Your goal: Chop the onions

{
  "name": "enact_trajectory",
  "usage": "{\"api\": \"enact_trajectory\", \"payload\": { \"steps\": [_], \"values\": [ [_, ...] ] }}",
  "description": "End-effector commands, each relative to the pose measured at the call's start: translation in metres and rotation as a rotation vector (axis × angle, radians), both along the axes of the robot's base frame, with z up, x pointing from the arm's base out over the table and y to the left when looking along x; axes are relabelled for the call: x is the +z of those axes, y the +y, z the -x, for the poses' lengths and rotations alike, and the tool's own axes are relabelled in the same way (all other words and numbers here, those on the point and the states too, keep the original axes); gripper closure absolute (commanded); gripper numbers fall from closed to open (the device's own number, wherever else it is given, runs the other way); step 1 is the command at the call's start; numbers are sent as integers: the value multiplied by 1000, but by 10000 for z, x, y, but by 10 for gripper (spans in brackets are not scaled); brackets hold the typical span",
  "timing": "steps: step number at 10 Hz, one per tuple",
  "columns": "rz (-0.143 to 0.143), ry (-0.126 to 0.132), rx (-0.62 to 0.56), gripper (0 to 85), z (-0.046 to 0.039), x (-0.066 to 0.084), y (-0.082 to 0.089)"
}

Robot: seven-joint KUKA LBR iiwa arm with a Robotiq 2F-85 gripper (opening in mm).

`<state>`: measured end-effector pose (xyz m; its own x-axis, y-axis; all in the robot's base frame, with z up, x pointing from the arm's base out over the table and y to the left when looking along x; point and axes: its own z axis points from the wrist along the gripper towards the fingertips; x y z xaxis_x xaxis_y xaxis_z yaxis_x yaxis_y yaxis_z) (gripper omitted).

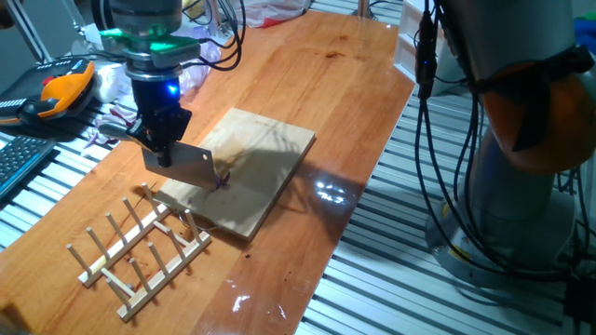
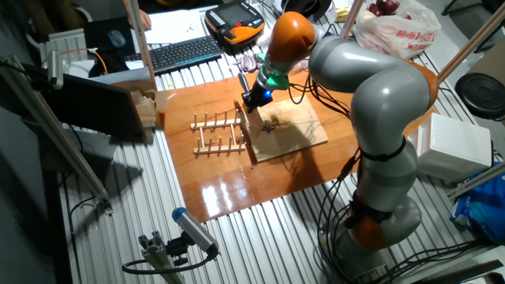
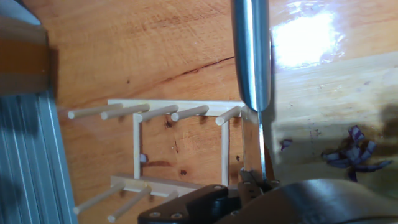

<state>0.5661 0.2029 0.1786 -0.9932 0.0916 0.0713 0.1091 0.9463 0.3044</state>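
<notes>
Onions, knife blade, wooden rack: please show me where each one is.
onions (image 3: 354, 152), hand view, middle of the purple bits on the board.
knife blade (image 1: 191, 166), one fixed view, flat side.
wooden rack (image 1: 140, 247), one fixed view, middle rail.

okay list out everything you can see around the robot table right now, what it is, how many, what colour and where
onions: a few small bits, purple, on the board beside the blade
wooden board: one, pale wood, middle of the table
knife: one, steel blade, held in the gripper, its edge down by the onions
peg rack: one, light wood, on the table next to the board
table: one, glossy reddish-brown wood
teach pendant: one, orange and black, beyond the table
keyboard: one, black, beside the pendant
plastic bag: one, white with red print, far corner
gripper: one, black, shut on the knife handle
arm: one, grey with orange joints, reaching over the table
</notes>
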Motion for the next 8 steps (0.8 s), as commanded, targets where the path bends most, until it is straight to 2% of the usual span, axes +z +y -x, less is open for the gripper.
{"api": "enact_trajectory", "payload": {
  "steps": [1,2,4,5,8],
  "values": [
    [-1,-7,14,850,0,-2,-2],
    [0,-14,16,850,0,-2,-2],
    [-2,-4,-1,850,0,-2,-2],
    [8,-4,-9,850,-11,-8,1],
    [10,-16,13,850,-25,-10,-18]
  ]
}}
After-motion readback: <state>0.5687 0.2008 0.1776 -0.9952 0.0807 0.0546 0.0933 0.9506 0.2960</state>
